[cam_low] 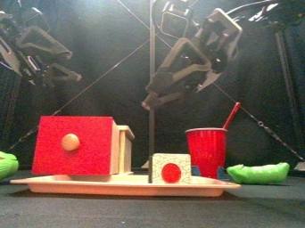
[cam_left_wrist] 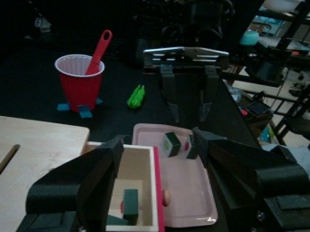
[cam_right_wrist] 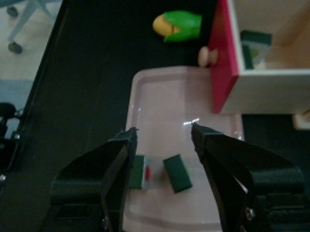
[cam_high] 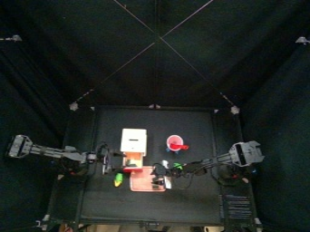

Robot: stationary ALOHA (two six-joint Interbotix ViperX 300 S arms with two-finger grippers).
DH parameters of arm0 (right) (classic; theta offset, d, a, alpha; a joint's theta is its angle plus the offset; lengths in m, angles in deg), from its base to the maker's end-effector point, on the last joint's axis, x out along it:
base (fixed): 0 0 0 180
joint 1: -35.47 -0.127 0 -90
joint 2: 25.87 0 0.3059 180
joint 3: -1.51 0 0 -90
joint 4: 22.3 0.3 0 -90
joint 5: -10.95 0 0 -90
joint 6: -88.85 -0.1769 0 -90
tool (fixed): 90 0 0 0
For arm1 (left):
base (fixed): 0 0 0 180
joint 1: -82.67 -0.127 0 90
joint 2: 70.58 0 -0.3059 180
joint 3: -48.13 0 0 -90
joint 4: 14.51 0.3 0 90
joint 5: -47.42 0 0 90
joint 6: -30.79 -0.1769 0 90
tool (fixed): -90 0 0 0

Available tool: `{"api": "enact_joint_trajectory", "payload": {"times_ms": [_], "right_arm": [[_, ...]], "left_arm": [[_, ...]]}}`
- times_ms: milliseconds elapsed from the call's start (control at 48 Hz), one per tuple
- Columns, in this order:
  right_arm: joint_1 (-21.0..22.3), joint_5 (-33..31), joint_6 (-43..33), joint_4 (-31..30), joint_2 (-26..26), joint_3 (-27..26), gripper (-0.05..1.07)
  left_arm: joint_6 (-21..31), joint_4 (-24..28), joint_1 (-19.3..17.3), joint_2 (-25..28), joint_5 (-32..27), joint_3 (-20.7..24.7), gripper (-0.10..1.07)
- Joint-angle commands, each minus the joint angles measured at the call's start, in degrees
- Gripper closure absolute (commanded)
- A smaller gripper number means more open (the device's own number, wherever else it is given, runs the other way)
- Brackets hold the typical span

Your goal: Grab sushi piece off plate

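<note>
Nearest the front camera: the rim of the plate (cam_low: 71, 184), and on it a sushi piece (cam_low: 170, 168), white with a red round face. Behind them a white box (cam_low: 121, 148) with a red door, a red cup (cam_low: 206, 150) with a red stick in it, and a green lump (cam_low: 259, 173) on the tabletop (cam_low: 143, 214).

Not far along, judging by how things lie. Nothing lifted yet; sushi on the plate, untouched. Right fingers (cam_right_wrist: 115, 172) spread wide and empty, poised over the near end of the plate (cam_right_wrist: 169, 100) with the pieces lying between and below them, not in contact. Left to do: lower, close on one piece, raise it clear. Left fingers (cam_left_wrist: 85, 181) also wide apart, holding nothing that shows, parked high by the box and the plate's other end.

Differences between views:
- Shows two small pieces side by side on the plate in both wrist views; only one clearly in the front view.
- Gives height only from the front: right fingers well above the plate there, hard to judge from the wrist.
- Looks into the open box from the left wrist, with a dark green block inside.
- Places everything from the top, yet too small there to make out the sushi.
</note>
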Motion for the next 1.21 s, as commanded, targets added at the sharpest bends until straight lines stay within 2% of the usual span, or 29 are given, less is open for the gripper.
{"api": "enact_joint_trajectory", "payload": {"times_ms": [0, 417, 1188], "right_arm": [[-0.7, 0.2, -0.1, 0.0, 1.7, 0.4, 0.17], [-0.4, -2.0, -0.1, 0.4, -1.3, 0.2, 0.17], [1.4, -7.7, -0.1, 0.4, -7.3, -3.8, 0.17]], "left_arm": [[-0.1, 0.0, -0.1, 0.1, 0.5, 0.6, 0.02], [-0.1, -0.1, -0.1, 0.1, 0.5, 0.4, 0.02], [-0.1, -0.4, -0.1, 0.1, 0.5, 0.4, 0.02]]}}
